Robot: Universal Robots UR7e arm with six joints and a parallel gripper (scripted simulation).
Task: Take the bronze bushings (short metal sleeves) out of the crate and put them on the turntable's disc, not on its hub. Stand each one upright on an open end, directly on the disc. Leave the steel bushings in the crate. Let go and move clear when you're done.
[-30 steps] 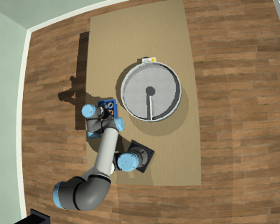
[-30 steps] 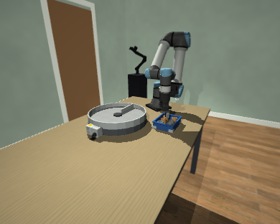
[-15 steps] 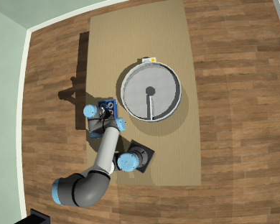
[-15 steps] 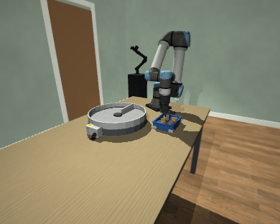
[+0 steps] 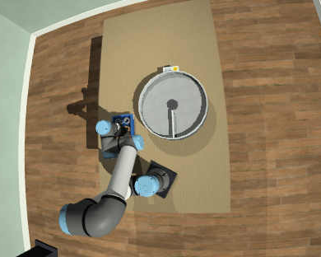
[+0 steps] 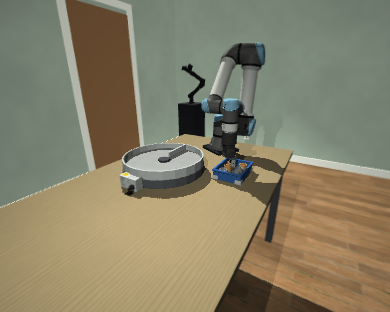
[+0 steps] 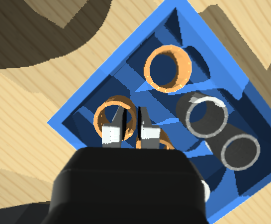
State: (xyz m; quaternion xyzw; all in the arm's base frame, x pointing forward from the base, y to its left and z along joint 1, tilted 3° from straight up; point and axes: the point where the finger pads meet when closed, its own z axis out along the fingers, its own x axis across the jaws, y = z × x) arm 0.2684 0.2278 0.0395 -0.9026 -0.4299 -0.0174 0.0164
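No bushing stands on the grey round turntable disc (image 5: 187, 103). Beside it, in the blue plastic crate (image 7: 186, 20), the end effector (image 7: 131, 132) hangs narrowly parted, empty, over a bronze bushing (image 7: 108, 117); all transfers remain.

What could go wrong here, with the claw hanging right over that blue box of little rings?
1. The gripper has only a narrow gap, lined up over the wall of one bronze bushing. Slightly off, a fingertip could land on the rim and tip it.
2. A second bronze bushing sits very close, so the outer finger might bump it.
3. The crate is small and could shift if a finger snags it.
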